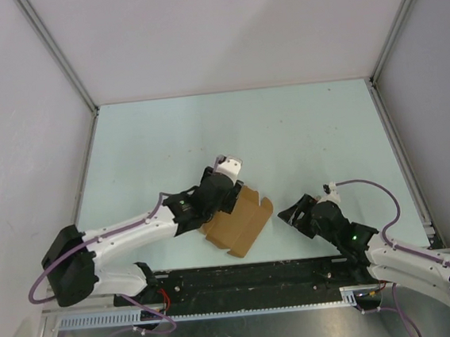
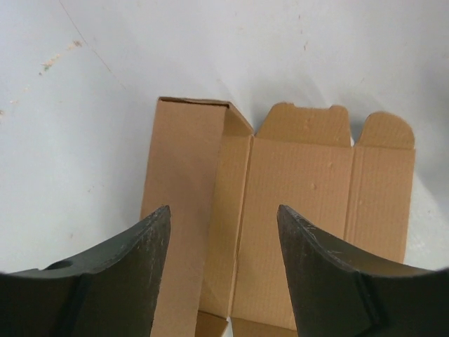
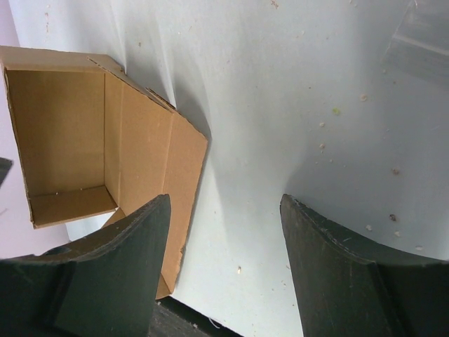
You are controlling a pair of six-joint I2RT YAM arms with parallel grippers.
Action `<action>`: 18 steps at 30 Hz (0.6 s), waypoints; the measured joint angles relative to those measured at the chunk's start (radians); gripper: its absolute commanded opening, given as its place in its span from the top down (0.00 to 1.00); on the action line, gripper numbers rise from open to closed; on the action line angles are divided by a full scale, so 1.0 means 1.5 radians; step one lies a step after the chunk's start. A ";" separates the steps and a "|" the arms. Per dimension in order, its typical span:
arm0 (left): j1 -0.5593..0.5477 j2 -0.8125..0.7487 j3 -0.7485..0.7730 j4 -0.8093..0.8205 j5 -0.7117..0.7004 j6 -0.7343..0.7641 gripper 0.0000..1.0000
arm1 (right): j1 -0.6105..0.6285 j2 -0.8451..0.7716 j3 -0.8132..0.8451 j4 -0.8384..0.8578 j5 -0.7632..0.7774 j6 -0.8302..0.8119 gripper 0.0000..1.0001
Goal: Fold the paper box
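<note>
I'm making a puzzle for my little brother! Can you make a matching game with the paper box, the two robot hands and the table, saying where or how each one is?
Things:
1. paper box
2. left hand
3. right hand
4. table

Places or states:
A. open, over bare table beside the box
B. pale blue-green and flat
C. brown, partly folded, flaps sticking out
D. open, right over the box

Pairs: 1-C, 2-D, 3-A, 4-B

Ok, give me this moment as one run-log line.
paper box: partly folded, end flaps open, on table | left gripper: open above box, holding nothing | right gripper: open over bare table beside box, holding nothing
</note>
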 measured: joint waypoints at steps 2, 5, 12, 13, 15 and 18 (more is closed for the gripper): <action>-0.006 0.025 0.006 -0.007 -0.005 0.005 0.32 | 0.000 -0.002 -0.002 0.001 0.000 0.000 0.30; -0.025 0.064 0.013 -0.021 -0.020 0.015 0.32 | -0.001 -0.005 -0.004 0.003 -0.002 0.000 0.30; -0.067 0.151 0.061 -0.064 -0.110 0.026 0.34 | -0.003 -0.026 -0.014 0.002 -0.004 -0.003 0.30; -0.071 0.156 0.067 -0.069 -0.121 0.027 0.34 | -0.003 -0.030 -0.015 0.001 -0.004 -0.003 0.30; -0.077 0.164 0.076 -0.079 -0.140 0.028 0.34 | -0.005 -0.036 -0.018 0.001 -0.005 -0.003 0.30; -0.083 0.174 0.088 -0.097 -0.168 0.033 0.34 | -0.009 -0.039 -0.020 0.000 -0.010 -0.005 0.30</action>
